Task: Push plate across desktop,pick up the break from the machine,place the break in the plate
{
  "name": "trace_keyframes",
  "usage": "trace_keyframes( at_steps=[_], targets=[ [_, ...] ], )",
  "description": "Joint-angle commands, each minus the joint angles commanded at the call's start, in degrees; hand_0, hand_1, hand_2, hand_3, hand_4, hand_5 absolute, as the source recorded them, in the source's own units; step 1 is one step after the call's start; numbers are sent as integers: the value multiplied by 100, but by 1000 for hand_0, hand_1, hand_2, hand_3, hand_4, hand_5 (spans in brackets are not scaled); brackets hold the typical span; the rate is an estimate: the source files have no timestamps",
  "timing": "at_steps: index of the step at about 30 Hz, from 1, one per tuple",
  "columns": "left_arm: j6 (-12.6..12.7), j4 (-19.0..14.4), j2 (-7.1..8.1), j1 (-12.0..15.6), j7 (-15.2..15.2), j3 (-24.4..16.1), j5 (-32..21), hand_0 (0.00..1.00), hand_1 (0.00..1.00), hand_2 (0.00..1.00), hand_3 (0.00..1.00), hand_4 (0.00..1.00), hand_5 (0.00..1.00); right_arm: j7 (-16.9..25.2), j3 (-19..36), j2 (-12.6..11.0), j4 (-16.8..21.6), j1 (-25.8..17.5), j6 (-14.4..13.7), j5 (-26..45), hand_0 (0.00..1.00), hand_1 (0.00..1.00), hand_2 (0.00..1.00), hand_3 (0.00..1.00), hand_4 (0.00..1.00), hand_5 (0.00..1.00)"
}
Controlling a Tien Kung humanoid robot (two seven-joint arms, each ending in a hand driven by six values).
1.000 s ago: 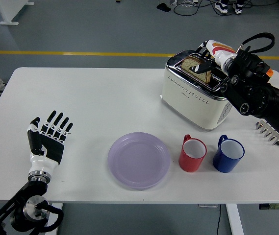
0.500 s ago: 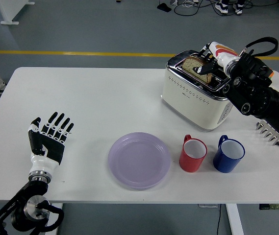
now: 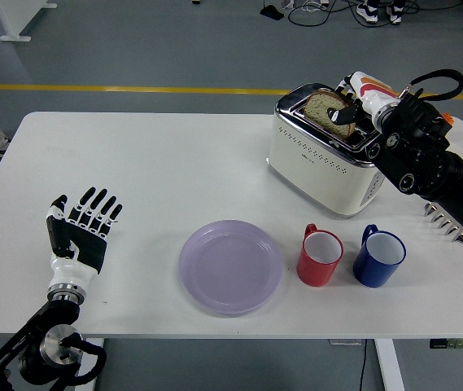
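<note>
Here I see the right robot hand (image 3: 347,112) pinching the one slice of bread (image 3: 325,107) that stands partly out of the toaster (image 3: 321,160).
I count one toaster, one slice, one lilac plate (image 3: 231,265), two mugs and two arms on the bench (image 3: 133,171). The plate lies empty near the bench's front edge, with the red mug (image 3: 321,255) just beside it on the right and the blue mug (image 3: 378,257) next along. The toaster stands behind the mugs, toward the far right corner. My left robot hand (image 3: 80,232) hovers by the near left corner, fingers spread and holding nothing. Between it and the plate the bench is bare, as is the whole far left half.
</note>
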Motion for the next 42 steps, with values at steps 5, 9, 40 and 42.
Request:
trace_keyframes(
  at_steps=[5,9,40,42],
  targets=[
    [4,2,3,9,-4,4,3,716,710,725,665,639,998,58,329,0,69,-30,-300,-359,176,288,368,466,425,64],
    [8,2,9,37,-4,6,4,716,710,725,665,639,998,118,875,0,272,-71,-519,-948,176,288,368,466,425,64],
    [41,-4,16,139,-17,-70,8,753,761,786,756,532,998,-546,3930,-1111,3752,-1007,-939,-2074,112,204,325,439,405,2],
    [39,-9,14,142,-18,-77,12,758,769,791,764,496,998,-693,3891,-1193,4173,-1177,-785,-1597,104,198,323,435,416,2]
  ],
)
